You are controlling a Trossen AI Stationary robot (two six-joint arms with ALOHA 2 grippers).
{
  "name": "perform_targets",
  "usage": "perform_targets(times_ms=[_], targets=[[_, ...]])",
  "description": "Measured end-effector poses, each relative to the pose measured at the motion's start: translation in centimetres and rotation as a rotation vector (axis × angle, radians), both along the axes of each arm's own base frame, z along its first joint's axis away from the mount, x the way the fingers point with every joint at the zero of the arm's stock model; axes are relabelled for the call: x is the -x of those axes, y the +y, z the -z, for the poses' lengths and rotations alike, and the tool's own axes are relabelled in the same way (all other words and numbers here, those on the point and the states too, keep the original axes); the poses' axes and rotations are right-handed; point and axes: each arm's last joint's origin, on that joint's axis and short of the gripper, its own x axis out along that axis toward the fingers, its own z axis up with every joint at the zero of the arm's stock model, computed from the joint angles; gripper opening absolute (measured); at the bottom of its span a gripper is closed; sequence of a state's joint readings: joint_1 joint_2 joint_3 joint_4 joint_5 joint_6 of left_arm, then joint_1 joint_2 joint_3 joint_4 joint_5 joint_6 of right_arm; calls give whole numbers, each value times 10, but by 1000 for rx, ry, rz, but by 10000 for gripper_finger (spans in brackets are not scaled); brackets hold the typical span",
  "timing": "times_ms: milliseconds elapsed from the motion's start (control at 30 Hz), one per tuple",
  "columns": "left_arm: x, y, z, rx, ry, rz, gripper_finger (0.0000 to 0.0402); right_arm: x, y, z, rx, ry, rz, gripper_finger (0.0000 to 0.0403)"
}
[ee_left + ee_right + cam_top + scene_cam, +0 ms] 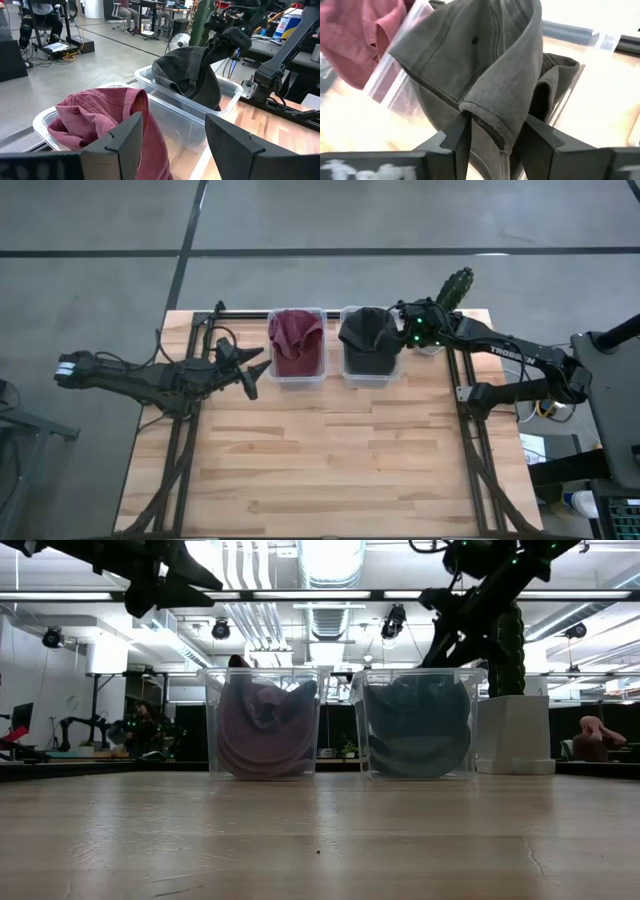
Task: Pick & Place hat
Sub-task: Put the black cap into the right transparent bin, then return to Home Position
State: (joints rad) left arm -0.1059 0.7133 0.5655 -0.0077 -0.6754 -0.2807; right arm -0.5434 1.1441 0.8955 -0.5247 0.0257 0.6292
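A dark grey hat [368,335] sits in the right clear bin [368,383], its upper part raised above the rim. A maroon hat [295,340] lies bunched in the left clear bin [297,384], draping over one wall [150,135]. My right gripper [399,332] is at the grey hat's right side, part open and opening around it. My left gripper [255,378] hovers open just left of the maroon hat's bin, touching nothing; its fingers [125,145] frame the maroon hat [100,117] in the left wrist view. My right gripper [495,135] has a folded, stitched edge of the grey hat [490,117] between its two parted fingers. It comes in from the table's right, slanting down. The hat's upper part [192,70] stands up above the bin's rim, and its lower part rests inside the bin [420,730].
The two bins stand side by side at the table's far edge. A green cactus-like plant [455,286] stands behind the right arm, on a white base [515,735]. The wide wooden tabletop [320,470] stretches toward the near edge. People sit in the room beyond.
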Motion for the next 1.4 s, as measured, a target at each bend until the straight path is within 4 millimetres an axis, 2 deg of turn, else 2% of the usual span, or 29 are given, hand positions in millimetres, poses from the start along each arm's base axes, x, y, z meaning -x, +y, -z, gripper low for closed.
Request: perform_targets(times_ms=[300, 500, 800, 967, 1100, 1267, 1400], targets=[[1, 0, -1, -15, 3, 3, 208, 20, 12, -16, 17, -27, 2, 121], [1, 0, -1, -15, 3, 3, 208, 25, 17, -24, 89, -46, 37, 105], [1, 0, -1, -15, 1, -6, 208, 13, 13, -25, 185, -49, -15, 66], [2, 0, -2, -14, -4, -6, 208, 7, 16, -41, 312, -186, -245, 31], [3, 0, -1, -14, 3, -6, 208, 14, 27, -64, 466, -339, -505, 11], [3, 0, -4, 78, -79, -16, 208, 34, 38, -72, 551, -317, -545, 9], [8, 0, -7, 59, -89, 17, 208, 48, 46, -78, 524, -354, -517, 8]])
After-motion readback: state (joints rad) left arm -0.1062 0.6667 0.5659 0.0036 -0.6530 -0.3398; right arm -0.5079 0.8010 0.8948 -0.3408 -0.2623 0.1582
